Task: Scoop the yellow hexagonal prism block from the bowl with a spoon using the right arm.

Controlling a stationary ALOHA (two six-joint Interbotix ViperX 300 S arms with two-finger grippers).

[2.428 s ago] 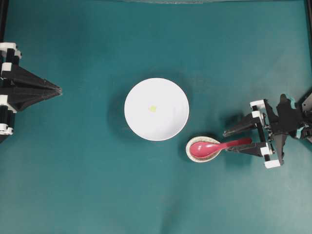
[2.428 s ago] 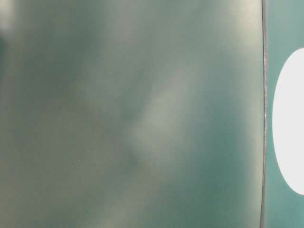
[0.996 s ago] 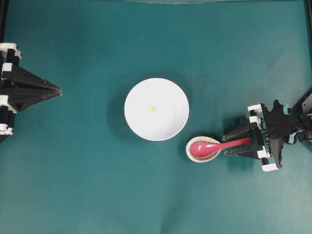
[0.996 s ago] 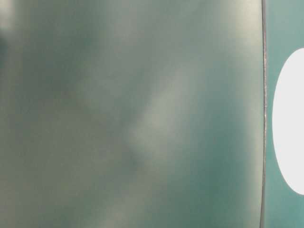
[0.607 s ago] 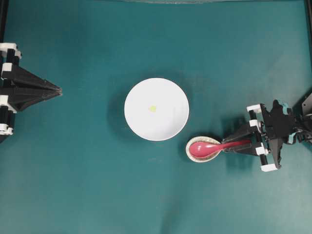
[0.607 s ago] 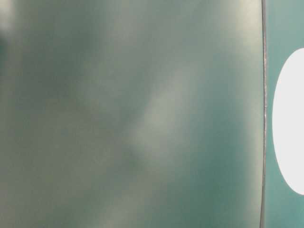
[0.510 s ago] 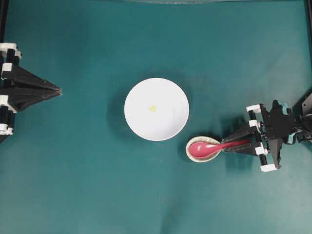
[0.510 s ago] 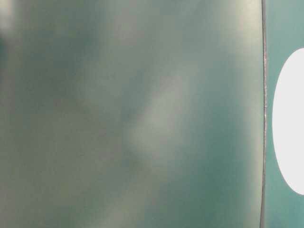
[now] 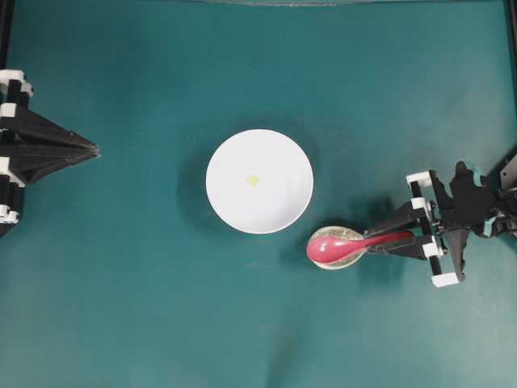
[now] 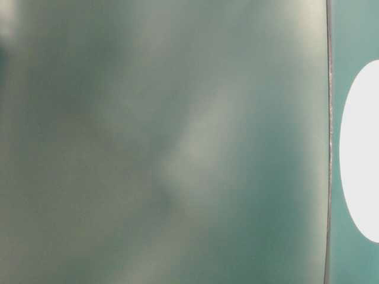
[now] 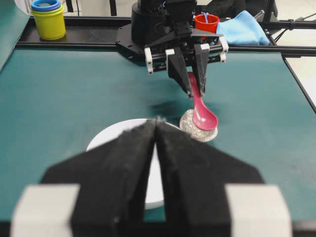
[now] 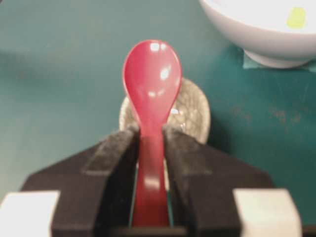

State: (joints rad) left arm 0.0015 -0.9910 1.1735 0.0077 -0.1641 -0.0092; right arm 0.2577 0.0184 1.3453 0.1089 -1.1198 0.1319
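Right gripper (image 12: 150, 148) clamped on the handle of the spoon (image 12: 152, 84), with the scoop raised just above the speckled rest (image 12: 190, 111) near the bowl (image 9: 259, 181). Yellow block (image 9: 253, 180) lying inside the bowl, near its middle, well apart from the spoon. Left gripper (image 9: 89, 149) pressed together, far off at the left of the teal table (image 9: 161, 307).

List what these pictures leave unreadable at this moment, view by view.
- Table-level view: nearly all a blurred grey-green smear; only a white edge of the bowl, cut off at the right.
- Left wrist view: the shut left pincer covers most of the bowl; the block is hidden.
- Right wrist view: the yellow block is blurred, its shape unreadable; the spoon hides part of the spoon rest.
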